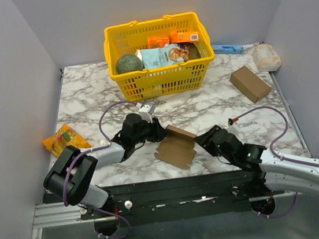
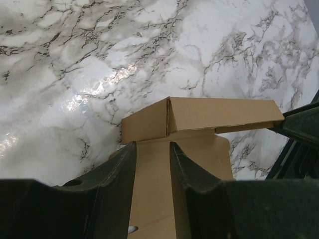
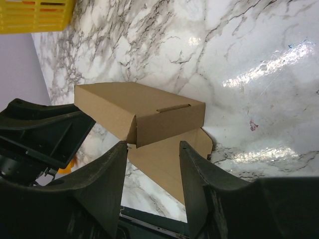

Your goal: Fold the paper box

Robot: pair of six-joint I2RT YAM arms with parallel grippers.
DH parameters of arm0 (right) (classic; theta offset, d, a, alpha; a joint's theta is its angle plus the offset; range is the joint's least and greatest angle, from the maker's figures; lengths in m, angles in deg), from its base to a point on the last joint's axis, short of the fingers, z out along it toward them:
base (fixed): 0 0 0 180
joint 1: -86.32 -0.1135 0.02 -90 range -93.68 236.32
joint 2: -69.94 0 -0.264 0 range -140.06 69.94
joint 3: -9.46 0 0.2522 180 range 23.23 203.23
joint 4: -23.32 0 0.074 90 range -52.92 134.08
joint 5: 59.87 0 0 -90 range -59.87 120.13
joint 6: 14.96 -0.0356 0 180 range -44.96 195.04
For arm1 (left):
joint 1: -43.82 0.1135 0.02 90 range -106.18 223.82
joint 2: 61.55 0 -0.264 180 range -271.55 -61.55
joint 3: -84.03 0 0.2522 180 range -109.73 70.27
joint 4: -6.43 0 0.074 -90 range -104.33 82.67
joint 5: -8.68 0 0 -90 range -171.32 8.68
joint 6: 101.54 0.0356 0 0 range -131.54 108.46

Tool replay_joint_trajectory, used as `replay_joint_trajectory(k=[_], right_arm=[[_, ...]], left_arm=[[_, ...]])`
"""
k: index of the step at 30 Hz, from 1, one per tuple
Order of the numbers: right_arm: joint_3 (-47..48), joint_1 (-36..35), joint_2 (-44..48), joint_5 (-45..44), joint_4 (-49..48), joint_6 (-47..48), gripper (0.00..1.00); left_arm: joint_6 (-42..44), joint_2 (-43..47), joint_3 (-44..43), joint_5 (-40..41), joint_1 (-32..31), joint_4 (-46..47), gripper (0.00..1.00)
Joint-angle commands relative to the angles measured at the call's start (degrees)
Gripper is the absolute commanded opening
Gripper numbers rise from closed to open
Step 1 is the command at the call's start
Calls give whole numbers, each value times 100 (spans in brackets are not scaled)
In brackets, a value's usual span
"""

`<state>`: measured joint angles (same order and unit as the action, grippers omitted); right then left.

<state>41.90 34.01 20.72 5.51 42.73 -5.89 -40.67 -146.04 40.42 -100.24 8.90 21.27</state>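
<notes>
The paper box (image 1: pixel 177 146) is thin brown cardboard near the table's front middle, partly folded: a raised walled part stands over a flat flap lying on the marble. My left gripper (image 1: pixel 159 132) is at its left edge. In the left wrist view its fingers (image 2: pixel 127 154) hover over the flat flap with a narrow gap and nothing between them (image 2: pixel 151 145), and the raised wall (image 2: pixel 219 114) is just ahead. My right gripper (image 1: pixel 204 139) is at the box's right edge, open (image 3: pixel 152 144) and empty. The box corner (image 3: pixel 124 102) lies just ahead of its left fingertip.
A yellow basket (image 1: pixel 160 78) with groceries stands at the back middle; its corner shows in the right wrist view (image 3: pixel 35 15). A blocky brown carton (image 1: pixel 250 83) and a white packet (image 1: pixel 266 57) lie at the back right. An orange snack packet (image 1: pixel 63 140) lies at the left.
</notes>
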Motion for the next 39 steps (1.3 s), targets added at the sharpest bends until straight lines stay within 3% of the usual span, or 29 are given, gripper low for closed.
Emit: replay_joint_trajectory(k=[1,6,12,19,26,39], right_arm=[[-83,46,78,-297,77,-46,54],[205,55,219,-254,234,463,54],[400,72,368,-201,331,744,63],[497,511,44,291,217,912,64],[409,556,-89,414,50,842,60],[66,556,-167,432,-46,569,57]], left_arm=[[144,-15,49,-7,38,-100,41],[153,300,93,-217,38,-100,43],[302,889,-21,-385,55,-548,53],[30,768,-91,-631,143,-382,61],[-163,425,-223,-613,284,-57,54],[-410,126,-276,-578,336,401,52]])
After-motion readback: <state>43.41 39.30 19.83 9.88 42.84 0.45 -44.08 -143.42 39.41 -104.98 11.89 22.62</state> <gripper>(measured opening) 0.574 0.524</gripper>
